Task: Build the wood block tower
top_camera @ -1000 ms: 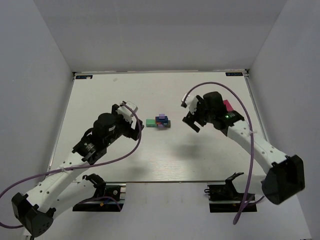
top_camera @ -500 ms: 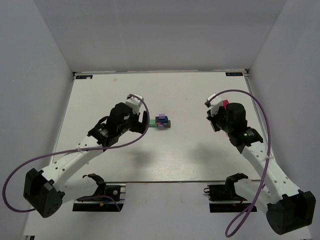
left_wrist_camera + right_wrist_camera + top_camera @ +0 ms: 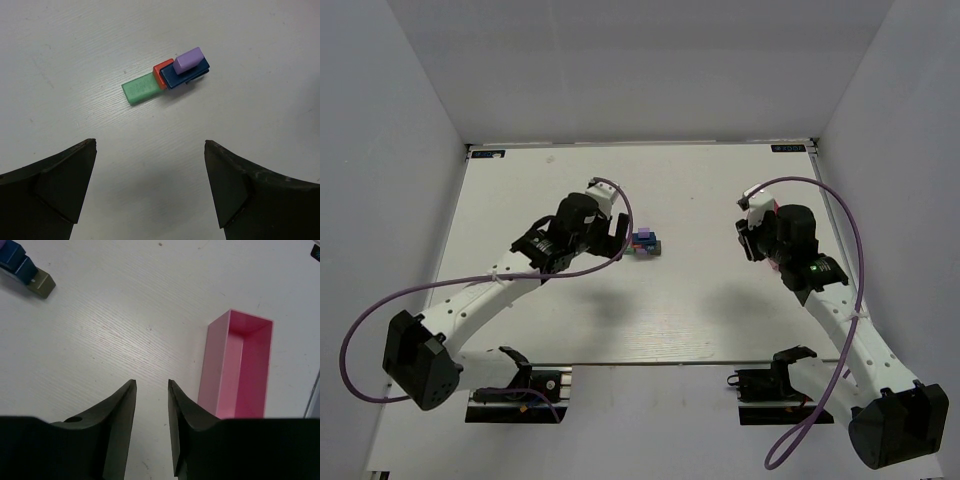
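The tower is a low cluster of wood blocks at mid-table. In the left wrist view a green block lies flat. A red block sits beside it, next to a dark blue block with a purple block on top. My left gripper is just left of the cluster, wide open and empty. My right gripper hangs well to the right of the tower. Its jaws stand a narrow gap apart with nothing between them. A blue block and an olive one show at that view's top left.
An empty pink rectangular tray stands just right of my right gripper. Grey walls enclose the white table on three sides. Purple cables loop from both arms.
My left arm has swung right, bringing its open gripper up beside the tower. My right arm has pulled back to the right, away from the tower, and its jaws now stand closer together.
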`<state>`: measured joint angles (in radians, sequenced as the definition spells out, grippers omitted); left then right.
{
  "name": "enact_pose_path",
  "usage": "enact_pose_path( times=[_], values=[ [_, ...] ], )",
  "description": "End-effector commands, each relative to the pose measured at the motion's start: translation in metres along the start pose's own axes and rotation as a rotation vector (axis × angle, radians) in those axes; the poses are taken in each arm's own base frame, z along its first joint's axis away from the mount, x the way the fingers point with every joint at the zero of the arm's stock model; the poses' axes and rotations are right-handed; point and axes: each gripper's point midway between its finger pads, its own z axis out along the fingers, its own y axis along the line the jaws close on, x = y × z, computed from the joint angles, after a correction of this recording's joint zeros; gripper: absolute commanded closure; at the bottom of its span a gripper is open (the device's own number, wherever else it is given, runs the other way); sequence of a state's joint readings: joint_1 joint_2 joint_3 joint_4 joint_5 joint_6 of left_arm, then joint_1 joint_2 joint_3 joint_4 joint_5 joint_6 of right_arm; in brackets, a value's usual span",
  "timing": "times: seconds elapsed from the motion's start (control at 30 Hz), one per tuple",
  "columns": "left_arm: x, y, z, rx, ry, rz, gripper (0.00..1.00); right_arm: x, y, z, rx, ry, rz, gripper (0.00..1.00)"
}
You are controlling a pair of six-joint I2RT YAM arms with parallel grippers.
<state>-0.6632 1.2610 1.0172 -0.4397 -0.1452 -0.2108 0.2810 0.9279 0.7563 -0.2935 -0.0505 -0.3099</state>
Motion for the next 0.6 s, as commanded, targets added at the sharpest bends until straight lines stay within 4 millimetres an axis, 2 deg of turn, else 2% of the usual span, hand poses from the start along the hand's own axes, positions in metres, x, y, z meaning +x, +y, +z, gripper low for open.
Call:
enact_pose_path(
  times=[0.0,0.03,0.1,0.13,0.23,0.3,0.37,0.4,0.43,0.57],
  values=[
    [-0.023,-0.008,-0.025,0.085,-0.106,0.140,0.01,-0.014,0.005,-0.006,-0.043,-0.040,-0.004,0.61],
    [-0.013,-0.006,-0.025,0.084,-0.099,0.151,0.01,-0.015,0.004,-0.006,-0.039,-0.042,0.001,0.61],
    [-0.014,0.007,-0.034,0.036,-0.149,0.138,0.04,-0.014,0.000,-0.006,-0.012,-0.046,0.002,0.63],
    [-0.006,0.008,-0.031,0.037,-0.157,0.137,0.05,-0.012,-0.001,-0.006,-0.004,-0.041,0.004,0.64],
    [-0.005,0.014,-0.037,0.029,-0.183,0.138,0.10,-0.008,-0.001,-0.002,-0.004,-0.029,0.004,0.66],
    [-0.003,0.012,-0.037,0.044,-0.172,0.162,0.21,-0.007,-0.001,-0.002,-0.005,-0.031,-0.001,0.66],
    [-0.001,0.012,-0.040,0.054,-0.171,0.185,0.24,-0.009,0.000,-0.003,-0.009,-0.042,0.001,0.66],
    [-0.003,0.012,-0.043,0.054,-0.180,0.196,0.30,-0.007,0.000,-0.003,-0.011,-0.041,0.000,0.66],
    [-0.001,0.014,-0.043,0.051,-0.169,0.221,0.32,-0.010,0.003,-0.004,-0.025,-0.060,-0.006,0.66],
    [0.006,0.020,-0.044,0.027,-0.151,0.242,0.45,-0.011,0.013,-0.007,-0.077,-0.085,-0.042,0.56]
  ],
)
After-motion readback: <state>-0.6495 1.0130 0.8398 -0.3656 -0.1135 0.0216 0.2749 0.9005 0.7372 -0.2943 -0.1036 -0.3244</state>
